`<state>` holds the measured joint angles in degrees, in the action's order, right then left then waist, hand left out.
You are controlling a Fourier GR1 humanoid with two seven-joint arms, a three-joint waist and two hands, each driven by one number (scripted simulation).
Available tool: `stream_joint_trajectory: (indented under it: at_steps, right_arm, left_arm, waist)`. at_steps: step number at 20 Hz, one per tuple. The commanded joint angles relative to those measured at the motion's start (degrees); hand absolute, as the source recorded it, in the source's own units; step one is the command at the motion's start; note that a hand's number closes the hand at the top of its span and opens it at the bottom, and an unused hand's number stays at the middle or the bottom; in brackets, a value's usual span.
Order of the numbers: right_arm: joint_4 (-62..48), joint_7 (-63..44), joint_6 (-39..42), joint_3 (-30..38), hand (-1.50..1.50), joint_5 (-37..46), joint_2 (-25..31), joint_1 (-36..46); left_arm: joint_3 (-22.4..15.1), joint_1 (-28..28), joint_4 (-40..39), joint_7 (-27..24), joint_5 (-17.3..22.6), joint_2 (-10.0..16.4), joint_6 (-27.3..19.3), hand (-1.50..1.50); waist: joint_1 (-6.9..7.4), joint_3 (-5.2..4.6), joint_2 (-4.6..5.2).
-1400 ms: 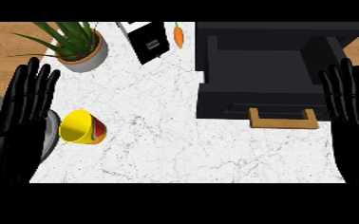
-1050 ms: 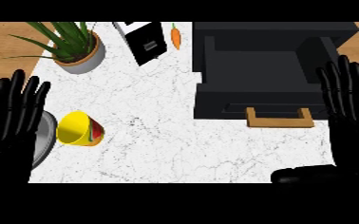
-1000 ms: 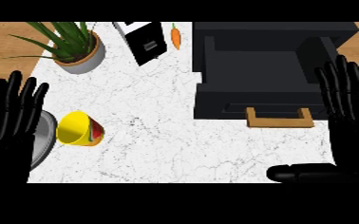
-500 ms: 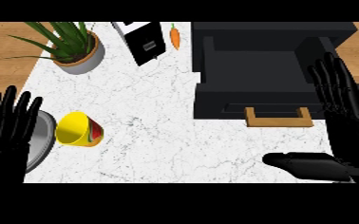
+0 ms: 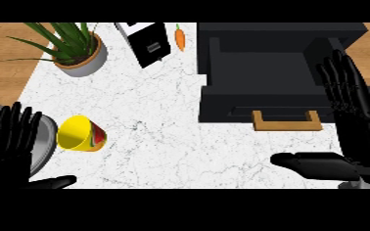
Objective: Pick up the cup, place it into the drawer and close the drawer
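1. The left hand (image 5: pixel 17 139) shows at the view's left edge. Its fingers are straight and spread, the thumb is out to the right, and it holds nothing. It lies over the near side of a round grey metal plate (image 5: pixel 45 144).
2. The yellow cup marked with red (image 5: pixel 81 134) stands upright on the white marbled worktop (image 5: pixel 166 142), just right of the plate. Whether it touches the plate cannot be told. It is not yet grasped. The left hand is the nearer one, so the pick likely falls to it.
3. A green plant in a grey pot (image 5: pixel 76 54), a black box (image 5: pixel 148 46) and an orange carrot (image 5: pixel 180 37) sit along the far side, well apart from the cup.
4. The black drawer (image 5: pixel 264 73) stands open with nothing visible inside. Its wooden handle (image 5: pixel 285 122) faces the robot, ready to receive the cup.
5. The right hand (image 5: pixel 350 107) is beside the drawer's right wall. Its fingers are straight and spread, the thumb reaches left below the handle, and it holds nothing. Judged well placed to push the drawer shut later.
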<state>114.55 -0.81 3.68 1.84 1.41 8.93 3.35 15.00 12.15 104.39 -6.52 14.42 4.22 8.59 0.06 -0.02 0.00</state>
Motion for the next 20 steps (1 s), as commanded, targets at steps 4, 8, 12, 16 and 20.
stream_joint_trajectory:
  at_steps: [4,8,12,16,20]
  right_arm:
    - [0.0,1.6,2.8,3.1,-1.5,-3.5,1.0,-1.6]
    - [1.2,2.0,0.6,-0.4,-1.5,1.5,-2.0,-3.3]
    - [-0.5,0.4,3.0,2.1,-1.5,-0.6,0.4,-0.4]
    - [-0.5,0.9,3.1,3.2,-1.5,-1.7,0.3,-0.1]
    - [-5.0,3.0,0.6,0.5,-1.5,2.1,-2.7,2.4]
  left_arm:
    - [2.9,1.1,-14.4,-11.0,-4.8,0.0,1.0,-1.5]
    - [5.9,-3.4,-18.8,-8.9,-3.6,2.9,0.0,-1.5]
    - [6.2,-4.5,-30.9,-19.3,-7.0,3.4,1.5,-1.5]
    - [8.8,-6.5,-44.4,-27.6,-6.3,6.1,5.1,-1.5]
    - [9.3,-14.8,-56.7,-33.8,-7.4,7.7,4.0,-1.5]
  waist:
    - [-0.17,-0.01,-0.01]
    - [-0.11,0.01,-0.01]
    - [-0.08,-0.01,0.02]
    - [-0.15,-0.03,0.05]
    - [-0.19,-0.03,0.09]
